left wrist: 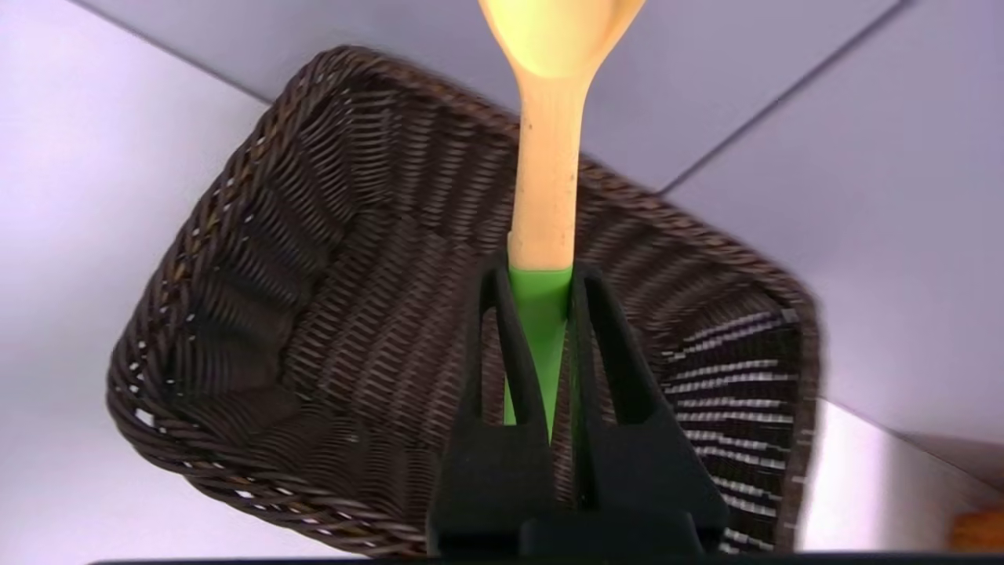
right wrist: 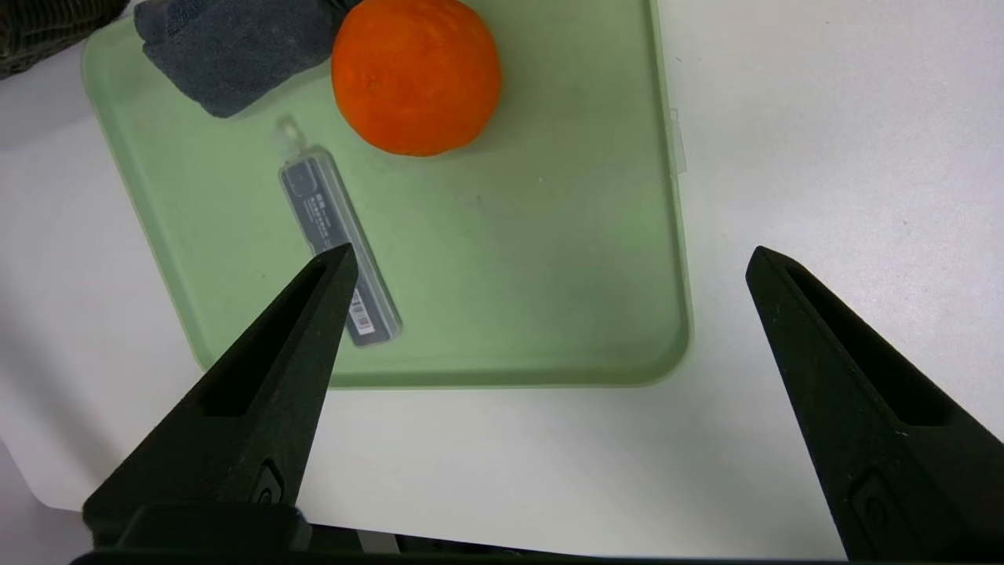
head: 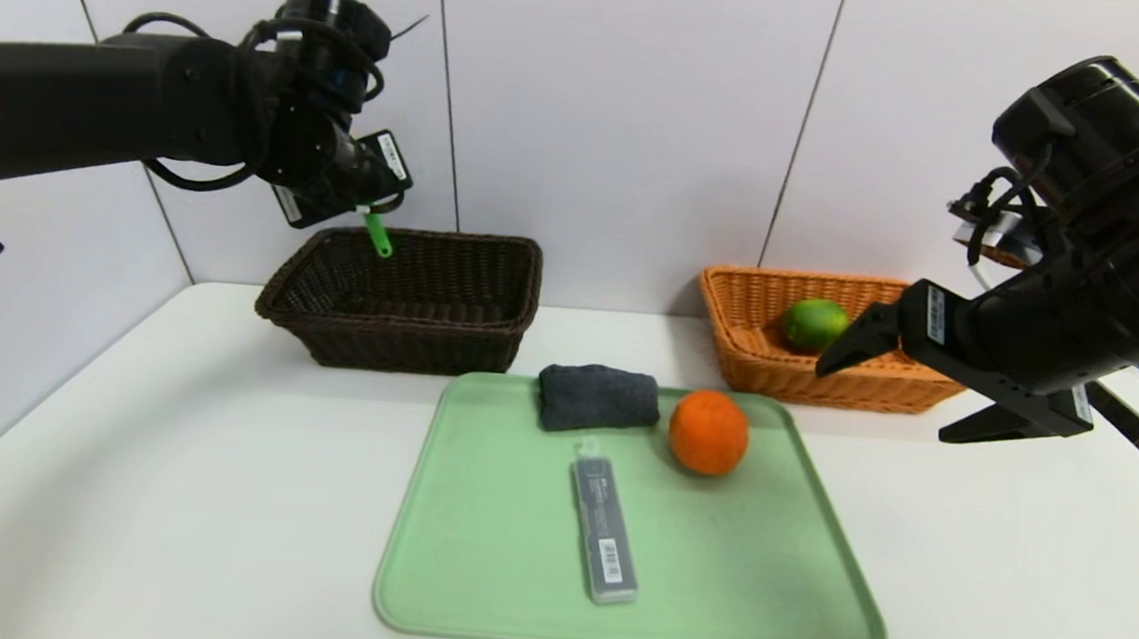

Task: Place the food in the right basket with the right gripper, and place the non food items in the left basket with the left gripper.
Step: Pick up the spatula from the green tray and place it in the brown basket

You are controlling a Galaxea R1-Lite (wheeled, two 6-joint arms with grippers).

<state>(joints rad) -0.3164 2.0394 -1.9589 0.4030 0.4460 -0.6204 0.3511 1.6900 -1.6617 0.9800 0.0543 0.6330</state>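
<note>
The table (head: 166,492) carries a green tray (head: 710,610) at its centre, with the dark basket (head: 408,333) at about eleven o'clock from the tray and the tan basket (head: 777,369) at about one o'clock. On the tray lie a rolled towel (head: 596,397) at twelve, the orange (head: 709,431) just beside it toward one, and a grey case (head: 604,529) at the centre, its long axis running twelve to six. The green fruit (head: 814,323) already sits in the tan basket.

The left gripper (head: 375,208) hangs above the dark basket, clenched on the green handle of the fork-spoon (left wrist: 544,196), whose long axis points down into the basket: a release there should drop it inside. The right gripper (right wrist: 549,263) hovers spread wide and empty, at three o'clock from the tray; the orange lies toward nine o'clock from it, nearer this arm.
</note>
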